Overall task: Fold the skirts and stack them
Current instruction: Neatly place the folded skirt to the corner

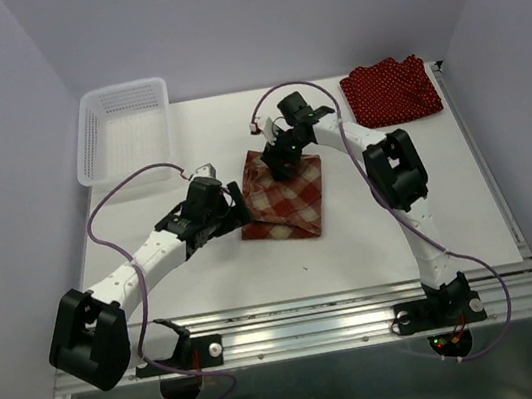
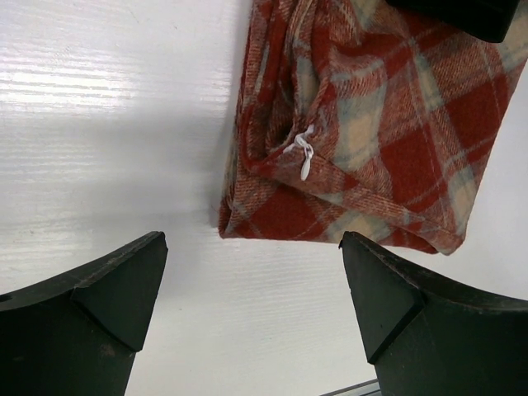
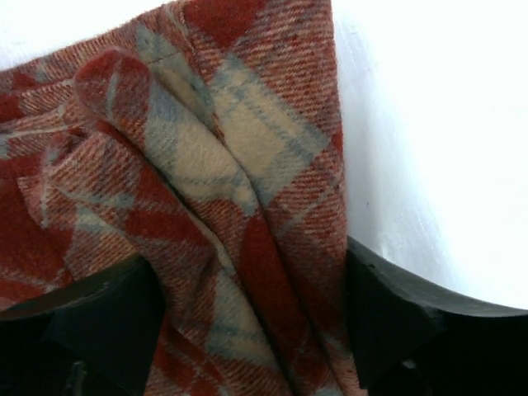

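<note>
I close the right hand (image 3: 247, 305), wide astride the bunched fold at the far corner of the plaid skirt (image 1: 284, 195) on the table (image 1: 198, 281), only once every layer sits between its fingers (image 3: 396, 322), with the left hand (image 2: 252, 280), wide and empty, poised just left of that skirt.

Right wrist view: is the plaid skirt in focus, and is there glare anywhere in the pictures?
Right wrist view: plaid skirt sharp, weave visible, table beside it washed out white. Left wrist view: streaky sheen on the table, soft shadow beside the skirt. Top external view: even light.
</note>
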`<state>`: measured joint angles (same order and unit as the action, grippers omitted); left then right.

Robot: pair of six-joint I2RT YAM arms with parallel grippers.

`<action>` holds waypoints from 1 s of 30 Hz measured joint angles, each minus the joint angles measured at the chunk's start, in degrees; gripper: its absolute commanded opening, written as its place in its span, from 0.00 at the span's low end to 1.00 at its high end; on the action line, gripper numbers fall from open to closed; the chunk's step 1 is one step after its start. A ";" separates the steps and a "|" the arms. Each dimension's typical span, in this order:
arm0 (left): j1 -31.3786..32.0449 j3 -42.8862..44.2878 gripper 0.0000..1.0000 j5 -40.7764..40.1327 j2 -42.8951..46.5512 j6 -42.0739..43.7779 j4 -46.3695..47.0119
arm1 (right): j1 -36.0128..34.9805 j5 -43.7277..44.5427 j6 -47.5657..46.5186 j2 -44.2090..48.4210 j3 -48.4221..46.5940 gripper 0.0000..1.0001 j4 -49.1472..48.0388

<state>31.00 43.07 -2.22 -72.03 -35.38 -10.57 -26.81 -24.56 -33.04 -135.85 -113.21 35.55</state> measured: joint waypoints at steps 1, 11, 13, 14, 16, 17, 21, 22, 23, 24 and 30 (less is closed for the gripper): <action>0.00 0.00 0.99 0.00 0.00 0.00 0.00 | 0.09 -0.33 0.26 -0.09 0.00 0.68 -0.02; 0.00 -0.07 0.98 0.02 1.84 0.22 0.02 | 0.15 -3.63 5.05 1.73 3.85 0.01 -2.97; 0.00 -0.24 0.98 -0.04 2.54 0.22 0.02 | 0.15 -2.05 8.46 3.26 6.95 0.01 -6.19; 0.00 -0.33 0.98 -0.09 2.84 0.22 0.00 | 0.15 -0.92 9.79 4.31 8.63 0.01 -7.78; 0.00 -0.42 0.98 -0.37 3.56 0.22 -0.09 | 0.13 2.89 13.16 6.91 12.83 0.01 -10.91; 0.00 -0.44 0.98 -0.61 4.04 0.22 -0.11 | -0.02 6.58 15.45 8.92 15.63 0.01 -12.96; -0.02 -0.44 0.98 -1.77 5.75 0.24 -0.35 | -0.28 20.44 21.53 13.99 21.70 0.01 -17.53; -0.07 -0.44 0.98 -2.14 6.29 0.33 -0.46 | -0.28 24.44 22.45 15.02 22.73 0.01 -18.60; -0.13 -0.44 0.98 -2.38 6.49 0.37 -0.46 | -0.24 28.59 23.21 16.33 23.85 0.01 -19.82; -0.28 -0.44 0.98 -2.69 6.67 0.52 -0.44 | -0.22 31.65 23.74 17.33 24.59 0.01 -20.63; -0.52 0.04 0.99 -4.44 6.60 1.53 -1.18 | 0.00 48.35 23.69 20.57 24.92 0.01 -25.24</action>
<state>30.48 43.11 -6.66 -65.43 -33.85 -11.75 -26.81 23.79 -9.34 -115.28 -88.29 10.31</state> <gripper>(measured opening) 0.985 0.242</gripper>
